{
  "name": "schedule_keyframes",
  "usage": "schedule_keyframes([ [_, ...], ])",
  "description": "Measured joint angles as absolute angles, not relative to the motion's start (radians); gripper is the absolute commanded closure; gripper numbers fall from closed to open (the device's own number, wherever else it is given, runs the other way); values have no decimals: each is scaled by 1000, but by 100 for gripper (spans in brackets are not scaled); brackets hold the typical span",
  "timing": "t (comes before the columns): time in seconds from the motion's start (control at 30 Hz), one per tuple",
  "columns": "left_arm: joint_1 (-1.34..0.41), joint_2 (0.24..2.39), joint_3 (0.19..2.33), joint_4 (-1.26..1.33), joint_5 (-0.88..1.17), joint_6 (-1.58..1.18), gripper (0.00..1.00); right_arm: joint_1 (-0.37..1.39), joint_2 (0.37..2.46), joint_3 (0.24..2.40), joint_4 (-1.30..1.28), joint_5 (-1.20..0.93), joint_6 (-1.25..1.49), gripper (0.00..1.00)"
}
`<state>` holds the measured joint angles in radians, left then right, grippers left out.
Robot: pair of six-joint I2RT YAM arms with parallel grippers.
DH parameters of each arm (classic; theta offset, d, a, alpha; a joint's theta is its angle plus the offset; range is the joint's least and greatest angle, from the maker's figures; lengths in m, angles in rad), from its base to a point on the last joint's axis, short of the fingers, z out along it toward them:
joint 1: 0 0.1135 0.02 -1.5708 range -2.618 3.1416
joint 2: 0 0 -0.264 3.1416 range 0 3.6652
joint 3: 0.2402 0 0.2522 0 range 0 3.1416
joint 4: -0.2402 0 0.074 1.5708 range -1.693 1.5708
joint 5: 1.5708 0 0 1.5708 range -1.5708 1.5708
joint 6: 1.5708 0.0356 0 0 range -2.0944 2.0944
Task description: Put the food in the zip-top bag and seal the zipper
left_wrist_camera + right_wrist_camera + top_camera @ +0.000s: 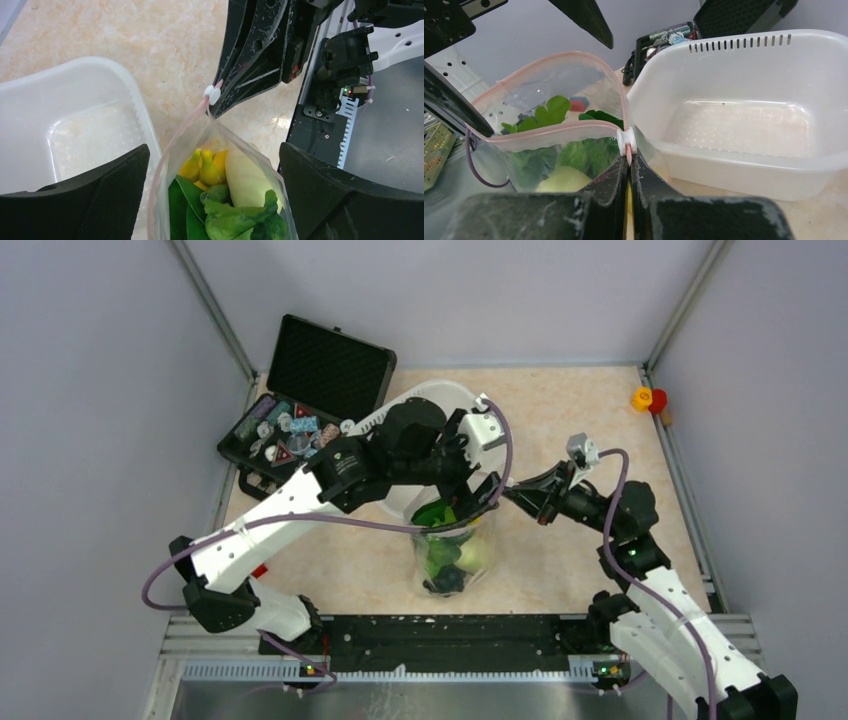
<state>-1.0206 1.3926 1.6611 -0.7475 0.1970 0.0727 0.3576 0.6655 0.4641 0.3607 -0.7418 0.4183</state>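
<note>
Our right gripper (628,167) is clenched on the end of the zipper (549,130), just under its white slider (627,140); our left gripper (214,152) hangs released over the zip-top bag (455,560), which stands open, food (240,185) inside, beside the tub (744,65), by the middle of the near edge of the bench (570,430)

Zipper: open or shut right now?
Open. The zipper sides bow wide apart in the right wrist view; slider sits at the end the right gripper pinches.

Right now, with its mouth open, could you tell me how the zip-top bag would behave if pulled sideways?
Probably floppy: the mouth of the zip-top bag bows loosely from where the right gripper pinches it. Likely bottom-heavy, with the food piled low, so it may tip rather than slide.
</note>
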Motion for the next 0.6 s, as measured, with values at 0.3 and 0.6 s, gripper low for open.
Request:
schedule_keyframes([
  [0.3,-1069,1570,1838,-860,173,78,1,358,660,479,329,-741,411,100],
  [0.6,-1079,1674,1911,-998,93,83,3,358,635,479,300,-736,399,100],
])
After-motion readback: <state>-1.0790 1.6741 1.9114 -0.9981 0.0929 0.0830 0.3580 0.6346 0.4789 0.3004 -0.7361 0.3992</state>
